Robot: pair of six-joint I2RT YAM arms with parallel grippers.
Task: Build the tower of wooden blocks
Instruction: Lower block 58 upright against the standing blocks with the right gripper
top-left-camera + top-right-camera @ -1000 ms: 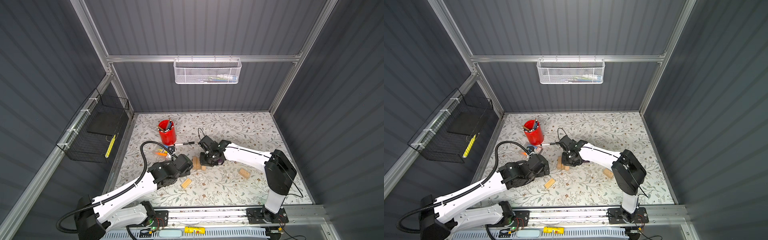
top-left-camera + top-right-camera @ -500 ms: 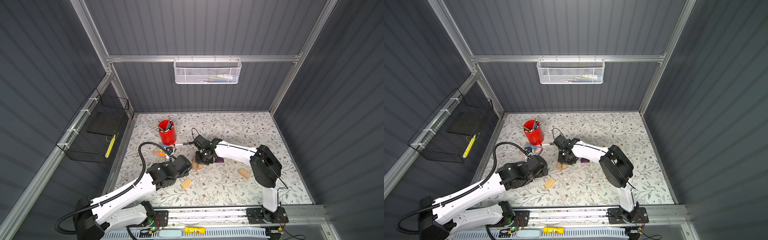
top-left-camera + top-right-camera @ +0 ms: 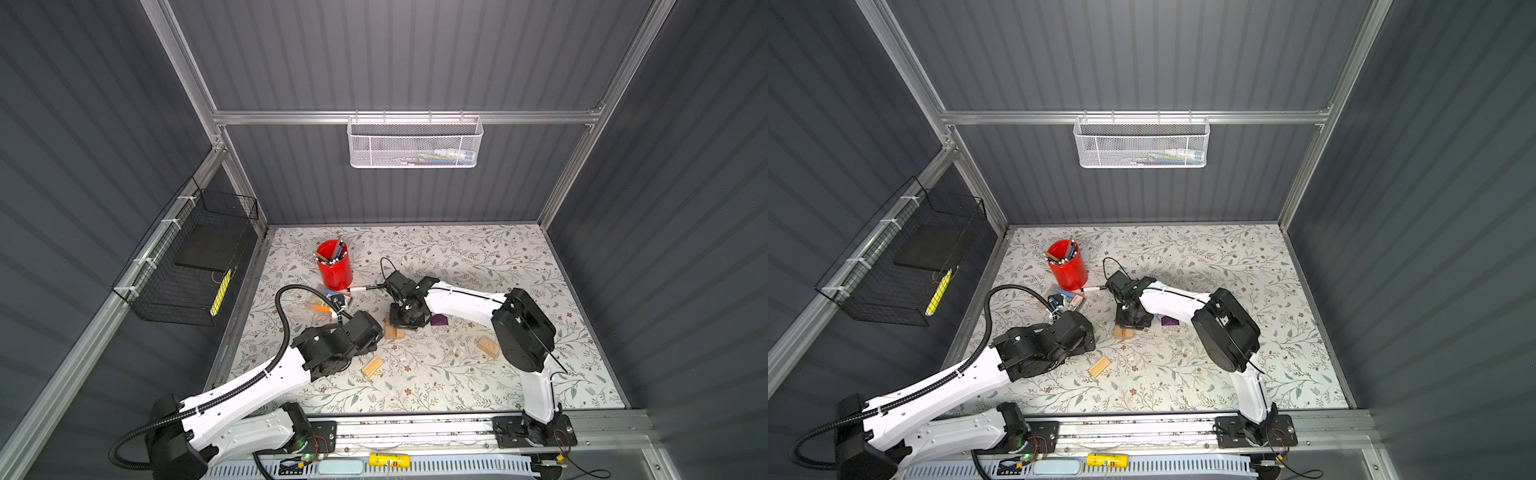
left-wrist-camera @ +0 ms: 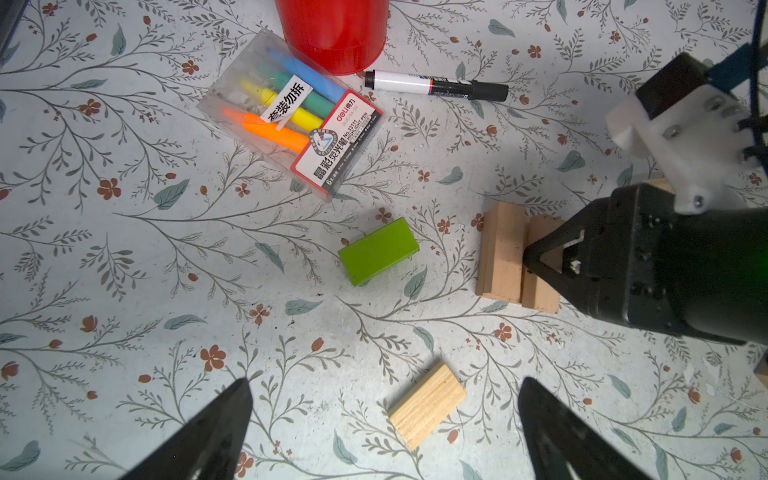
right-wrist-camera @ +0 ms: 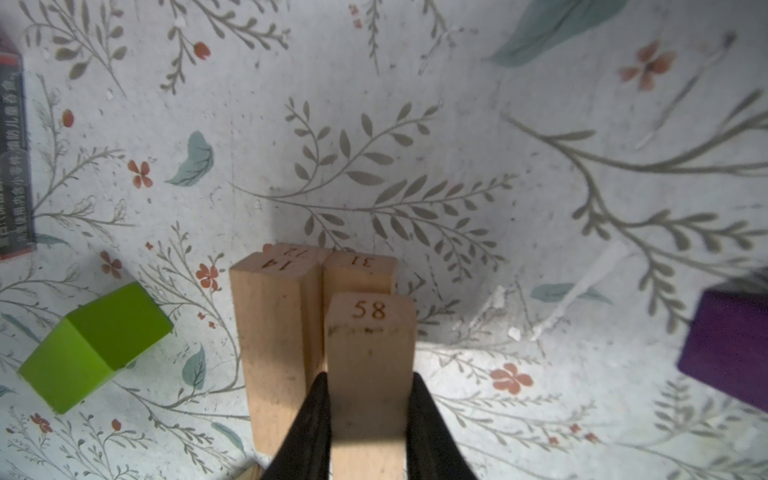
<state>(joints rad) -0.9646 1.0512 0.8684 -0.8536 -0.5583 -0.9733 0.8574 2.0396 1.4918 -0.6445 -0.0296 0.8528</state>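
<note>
1. Nearest you, a flat pale wood brick with a grooved face (image 4: 427,405) lies alone on the floral table (image 4: 124,291). Your left claw (image 4: 384,384) hangs over it, spread wide and empty. The brick sits off-centre under the gap, its long axis slanted to the line between the fingers.
2. Off to the right, a pale wood brick with holes (image 3: 488,347) lies by the right arm's elbow.
3. Next out, a lime-green house-shaped block (image 4: 377,251) lies on its side just short of the stack. The right claw is nearer to it.
4. Mid-table stands the low stack of pale wood bricks (image 4: 500,253). Your right claw (image 5: 369,378) pinches a pale wood brick stamped 58 (image 5: 370,328) by its long sides, over the brick stamped 31 (image 5: 359,270) and tight beside the brick stamped 14 (image 5: 270,332). All three long axes run parallel, so I judge you need a straight drop with no twist. Whether 58 touches 31, I cannot tell.
5. Just beyond, a purple house-shaped block (image 3: 438,320) waits beside the right claw.
6. Farthest, the red pen cup (image 3: 334,268) stands well apart from the stack.
</note>
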